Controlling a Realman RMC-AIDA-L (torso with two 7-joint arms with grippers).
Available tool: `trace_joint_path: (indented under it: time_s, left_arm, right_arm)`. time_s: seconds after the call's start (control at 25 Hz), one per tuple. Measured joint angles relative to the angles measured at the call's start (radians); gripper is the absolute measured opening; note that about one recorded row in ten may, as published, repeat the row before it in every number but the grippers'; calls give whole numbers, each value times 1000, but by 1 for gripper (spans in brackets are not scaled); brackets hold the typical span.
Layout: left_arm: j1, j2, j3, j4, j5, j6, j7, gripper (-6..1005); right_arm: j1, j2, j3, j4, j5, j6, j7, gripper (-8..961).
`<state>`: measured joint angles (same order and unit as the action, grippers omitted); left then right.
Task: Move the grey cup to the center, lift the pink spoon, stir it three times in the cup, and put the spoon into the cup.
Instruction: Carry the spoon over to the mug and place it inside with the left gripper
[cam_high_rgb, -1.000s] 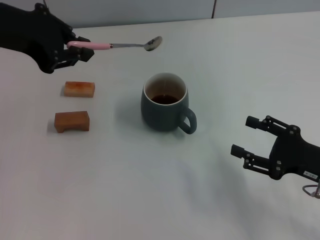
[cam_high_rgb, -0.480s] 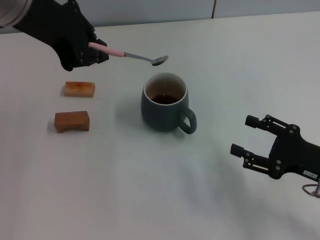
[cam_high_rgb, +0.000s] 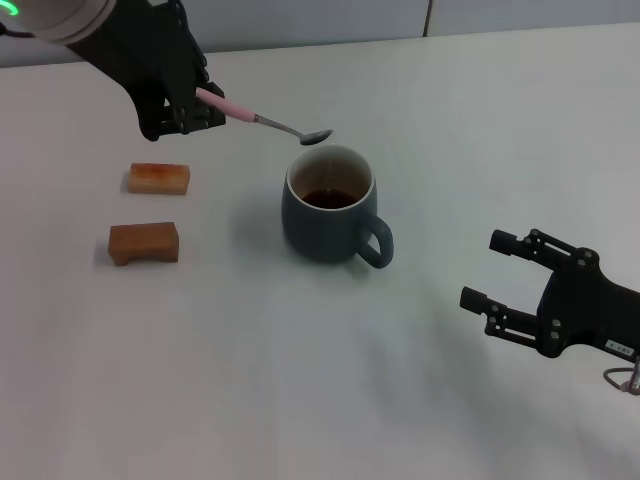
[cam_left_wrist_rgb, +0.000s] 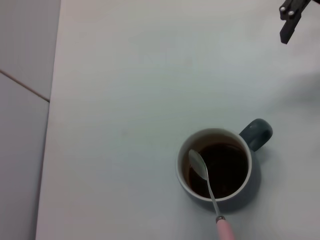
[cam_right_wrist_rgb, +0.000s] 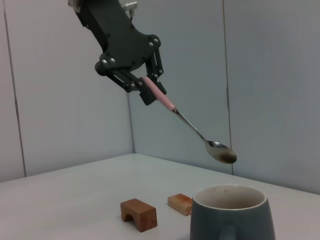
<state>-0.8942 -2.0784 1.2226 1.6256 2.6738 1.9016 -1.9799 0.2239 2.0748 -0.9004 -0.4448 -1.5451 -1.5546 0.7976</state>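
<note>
While the left gripper (cam_high_rgb: 190, 108) is clamped on the pink spoon (cam_high_rgb: 262, 120) by its pink handle, the spoon slopes down w/ its silver bowl in the air just above the rim of the grey cup (cam_high_rgb: 331, 207), not touching it. Right wrist view shows clear air btwn bowl and rim. Cup stands upright near the table (cam_high_rgb: 300, 380) center, handle toward the robot's right, dark liquid at the bottom. Two brown wooden blocks (cam_high_rgb: 145, 243) lie apart to the cup's left. Right gripper (cam_high_rgb: 505, 272) hovers low at the near right, well apart from the cup, fingers spread, holding nothing
</note>
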Motion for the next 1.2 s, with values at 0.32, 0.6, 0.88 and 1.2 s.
trace_joint_path:
  time_s: [0.32,0.6,0.88,1.2]
  left_arm:
    - [-26,0,88,-12,44,2,-21,131]
    - [-31,0,118,-18,60,2,-22,132]
    - [-49,0,158,-39,65,-7,-21,132]
    - [-83,-1,215,-86,79,-39,-24,132]
  right_arm:
    - [0,-1,0,0,-2,2,0,787]
    - [-2,-1,0,-1,-1,-4,-11,787]
    - [0,0,0,0,0,-5,-12,786]
    - [0,2,0,2,0,-5,-12,787]
